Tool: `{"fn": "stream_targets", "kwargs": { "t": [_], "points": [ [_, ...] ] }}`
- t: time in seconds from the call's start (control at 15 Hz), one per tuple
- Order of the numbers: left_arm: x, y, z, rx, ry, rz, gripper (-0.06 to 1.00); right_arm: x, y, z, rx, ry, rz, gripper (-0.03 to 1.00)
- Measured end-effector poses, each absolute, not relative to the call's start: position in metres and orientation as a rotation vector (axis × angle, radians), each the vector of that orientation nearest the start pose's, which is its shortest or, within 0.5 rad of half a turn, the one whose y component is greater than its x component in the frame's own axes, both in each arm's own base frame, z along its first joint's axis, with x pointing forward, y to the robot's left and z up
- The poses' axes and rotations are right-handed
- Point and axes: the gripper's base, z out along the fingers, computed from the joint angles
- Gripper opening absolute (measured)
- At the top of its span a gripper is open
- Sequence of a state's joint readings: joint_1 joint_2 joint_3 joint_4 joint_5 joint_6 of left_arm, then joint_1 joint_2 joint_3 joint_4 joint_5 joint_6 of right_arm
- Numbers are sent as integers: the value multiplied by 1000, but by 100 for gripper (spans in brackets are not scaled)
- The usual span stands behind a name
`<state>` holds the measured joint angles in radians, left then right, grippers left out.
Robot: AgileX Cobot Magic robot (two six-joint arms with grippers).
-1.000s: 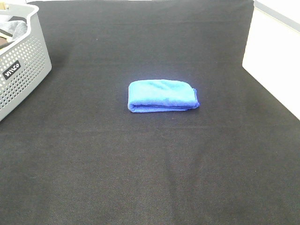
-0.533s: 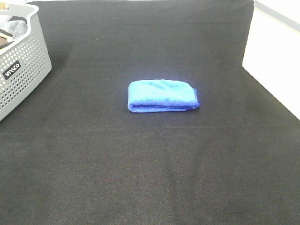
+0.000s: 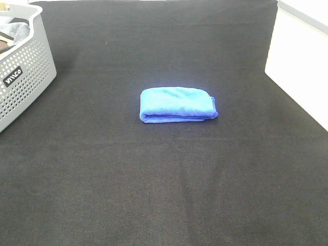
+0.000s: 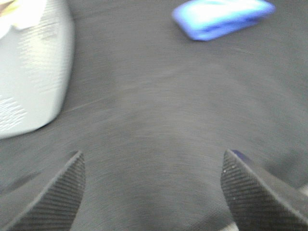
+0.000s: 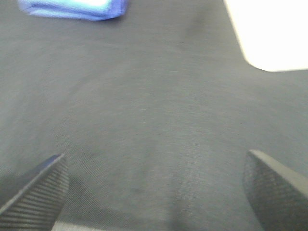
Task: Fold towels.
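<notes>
Nearby, the grey basket (image 3: 23,77) holds something dark, hardly visible.

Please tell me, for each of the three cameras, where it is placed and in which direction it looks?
Exterior high: mounted high, looking down on the black cloth, folded blue towel and grey perforated basket; no arm shows.
Left wrist: low over the cloth, facing towel and basket; open left gripper shows.
Right wrist: low, facing the towel; open right gripper shows.
All views share the towel.
</notes>
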<state>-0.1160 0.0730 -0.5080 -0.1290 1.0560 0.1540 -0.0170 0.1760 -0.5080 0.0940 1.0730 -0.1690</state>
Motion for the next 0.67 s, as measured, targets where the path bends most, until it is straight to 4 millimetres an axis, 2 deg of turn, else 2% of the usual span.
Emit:
{"fn": "stream_targets", "kwargs": {
  "t": [0.2,0.47,0.67],
  "points": [
    [5,-10,280,201,2088,-86,74,13,7,278,-118,2162,-16,92],
    [-6,-10,281,197,2014,-79,74,-1,8,279,-118,2073,-26,92],
    [-7,-10,281,197,2010,-78,74,-7,8,279,-118,2038,-30,92]
  ]
}}
